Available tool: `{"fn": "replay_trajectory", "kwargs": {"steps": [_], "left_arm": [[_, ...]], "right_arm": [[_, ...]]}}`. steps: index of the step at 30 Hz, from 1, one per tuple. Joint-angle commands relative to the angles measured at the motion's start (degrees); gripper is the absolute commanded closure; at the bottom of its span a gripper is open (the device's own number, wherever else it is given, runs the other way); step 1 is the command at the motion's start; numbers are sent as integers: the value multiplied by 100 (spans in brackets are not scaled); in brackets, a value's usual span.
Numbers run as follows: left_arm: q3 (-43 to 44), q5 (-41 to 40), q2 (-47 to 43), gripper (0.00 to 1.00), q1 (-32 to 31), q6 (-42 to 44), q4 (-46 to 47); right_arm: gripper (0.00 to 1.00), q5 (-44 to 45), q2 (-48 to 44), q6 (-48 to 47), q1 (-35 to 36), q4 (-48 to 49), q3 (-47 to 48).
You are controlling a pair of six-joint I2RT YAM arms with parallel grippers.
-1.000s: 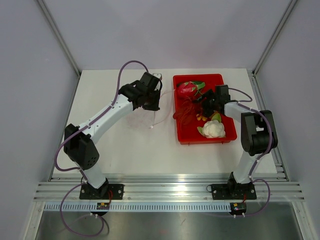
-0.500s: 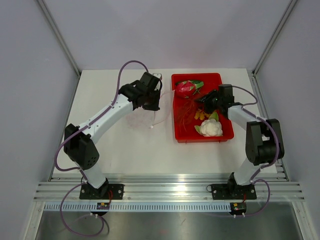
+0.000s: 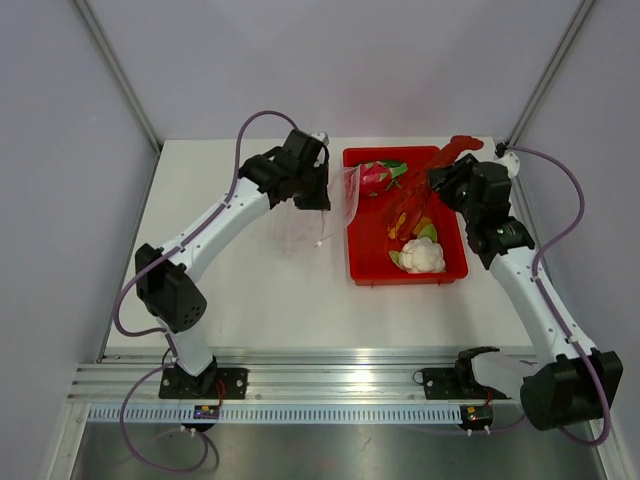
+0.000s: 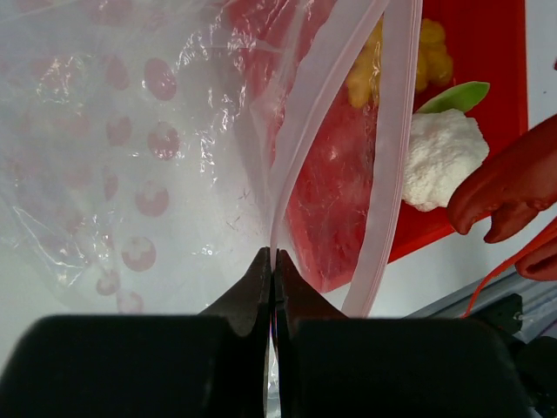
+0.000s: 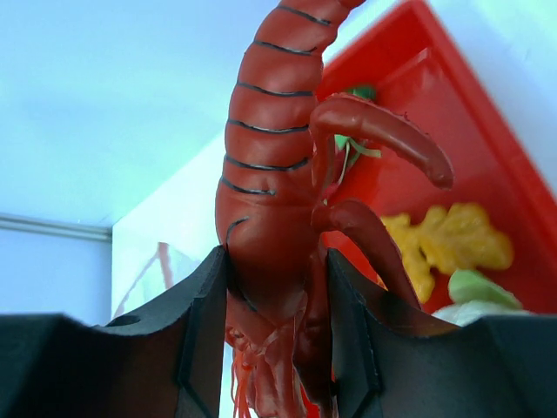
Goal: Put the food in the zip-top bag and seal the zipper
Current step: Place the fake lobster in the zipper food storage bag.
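My left gripper [image 3: 318, 200] [image 4: 272, 257] is shut on one lip of the clear zip-top bag [image 3: 300, 228] [image 4: 130, 157] and holds it up beside the red tray [image 3: 455, 272]. The pink zipper strip [image 4: 392, 157] gapes open towards the tray. My right gripper [image 3: 440, 182] [image 5: 277, 261] is shut on a dark-red, segmented crayfish-like food piece [image 3: 420, 190] [image 5: 270, 148] with claws and thin feelers, lifted above the tray. A white cauliflower piece [image 3: 425, 258] [image 4: 439, 157] and an orange-yellow piece [image 3: 425, 226] [image 5: 452, 244] lie in the tray.
A pink dragon fruit [image 3: 374, 177] with green scales lies at the tray's far left corner. A green leaf [image 4: 457, 94] lies by the cauliflower. The tray stands on the white table [image 3: 250, 290] between grey walls, with a metal rail along the near edge.
My right arm swung outward and lifted the dark-red piece out of the tray. My left gripper raised the bag and brought its open mouth closer to the tray.
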Motion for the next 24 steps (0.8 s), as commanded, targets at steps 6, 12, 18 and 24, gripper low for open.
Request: {"fn": "replay_trajectory", "kwargs": {"steps": [6, 12, 18, 24], "left_arm": [[528, 563, 382, 100, 26, -803, 107], [484, 457, 356, 100, 17, -1164, 256], [624, 343, 382, 100, 17, -1199, 115], [624, 518, 347, 100, 78, -1260, 115]], "right_arm": [[100, 1730, -437, -590, 682, 306, 700], [100, 3109, 29, -237, 1804, 23, 1412], [100, 3893, 626, -176, 2484, 50, 1913], [100, 4586, 1031, -18, 2766, 252, 1913]]}}
